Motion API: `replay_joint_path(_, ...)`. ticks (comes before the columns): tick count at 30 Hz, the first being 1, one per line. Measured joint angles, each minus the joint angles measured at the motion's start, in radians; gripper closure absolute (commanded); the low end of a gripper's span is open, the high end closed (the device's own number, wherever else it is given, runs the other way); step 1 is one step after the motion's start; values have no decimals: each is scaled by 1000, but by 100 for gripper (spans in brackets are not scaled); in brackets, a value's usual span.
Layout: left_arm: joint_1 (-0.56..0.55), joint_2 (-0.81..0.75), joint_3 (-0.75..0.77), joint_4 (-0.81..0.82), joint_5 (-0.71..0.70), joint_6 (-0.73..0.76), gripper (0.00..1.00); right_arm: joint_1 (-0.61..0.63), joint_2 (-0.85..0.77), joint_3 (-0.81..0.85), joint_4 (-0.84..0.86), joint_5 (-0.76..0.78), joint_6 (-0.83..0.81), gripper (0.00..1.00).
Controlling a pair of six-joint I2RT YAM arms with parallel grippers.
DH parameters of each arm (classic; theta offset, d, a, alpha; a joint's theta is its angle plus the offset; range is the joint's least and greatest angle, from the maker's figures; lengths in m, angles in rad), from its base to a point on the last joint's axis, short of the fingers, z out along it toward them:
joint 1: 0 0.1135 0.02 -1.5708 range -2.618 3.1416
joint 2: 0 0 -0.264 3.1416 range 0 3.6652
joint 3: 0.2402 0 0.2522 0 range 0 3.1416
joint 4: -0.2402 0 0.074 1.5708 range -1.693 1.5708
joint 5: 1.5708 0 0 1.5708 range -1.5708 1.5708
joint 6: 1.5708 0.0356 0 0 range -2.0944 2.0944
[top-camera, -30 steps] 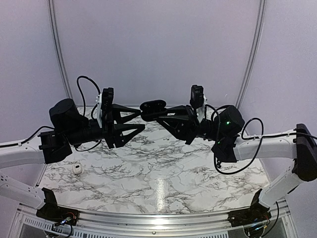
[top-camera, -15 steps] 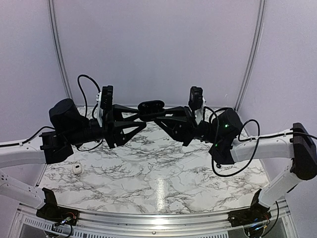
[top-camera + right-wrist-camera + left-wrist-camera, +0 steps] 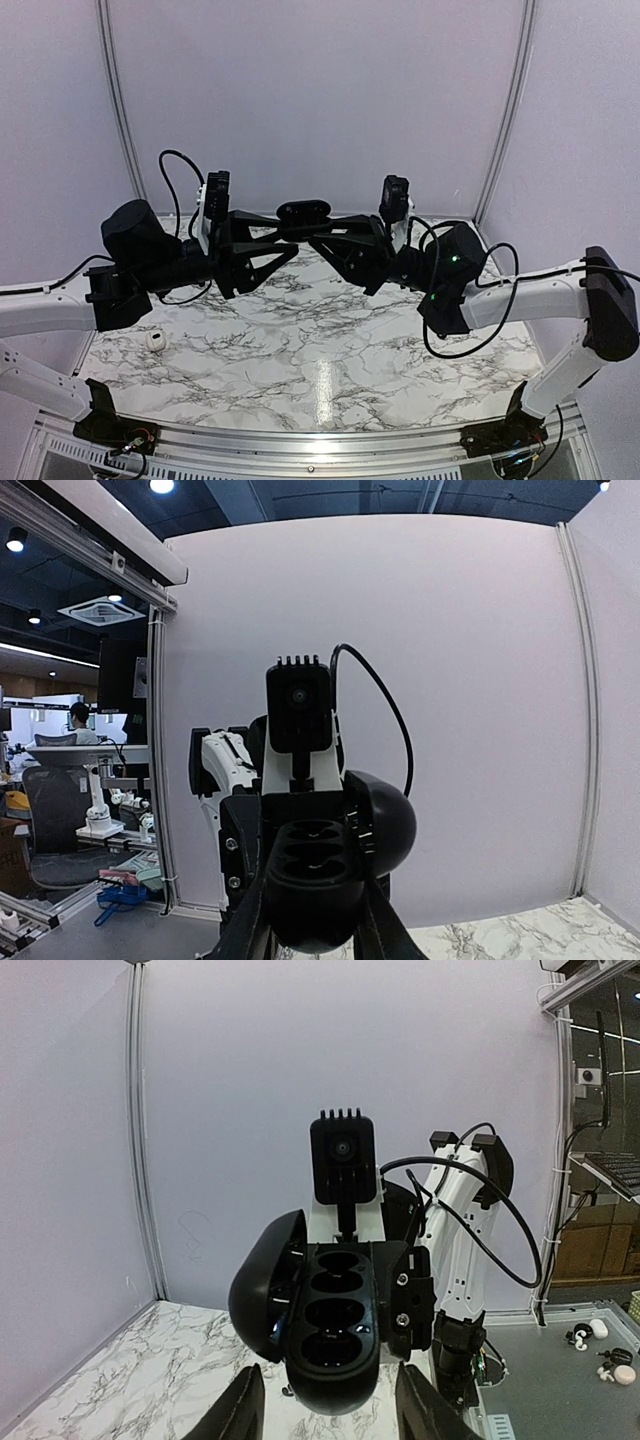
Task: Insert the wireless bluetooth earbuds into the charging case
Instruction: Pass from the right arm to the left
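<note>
Case (image 3: 335,1310), lid open, wells empty, is pinched aloft by the right tool (image 3: 312,905) and faces the part-open, empty left tool (image 3: 330,1385), probably for a handover.

— Where's the charging case (image 3: 335,1330)?
— Up in the air, well above the tabletop (image 3: 380,340). The right arm's fingers (image 3: 375,932) grip its lower end. It's black, glossy and oval.
— Open?
— Yes. The lid (image 3: 262,1290) is swung out to one side, and a row of round sockets (image 3: 336,1315) shows, all empty.
— The earbuds?
— One small white piece (image 3: 155,340) with a dark spot lies near the tabletop's left edge. It's too small to tell what it is.
</note>
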Motion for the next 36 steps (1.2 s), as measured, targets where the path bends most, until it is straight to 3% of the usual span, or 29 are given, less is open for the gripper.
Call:
replay_joint_path(29,0,36,17,50,-1,-24,67,12,13,-21,71,59,4,100)
replay_joint_path(36,0,36,17,62,0,-26,64,12,13,-29,77,63,5,100)
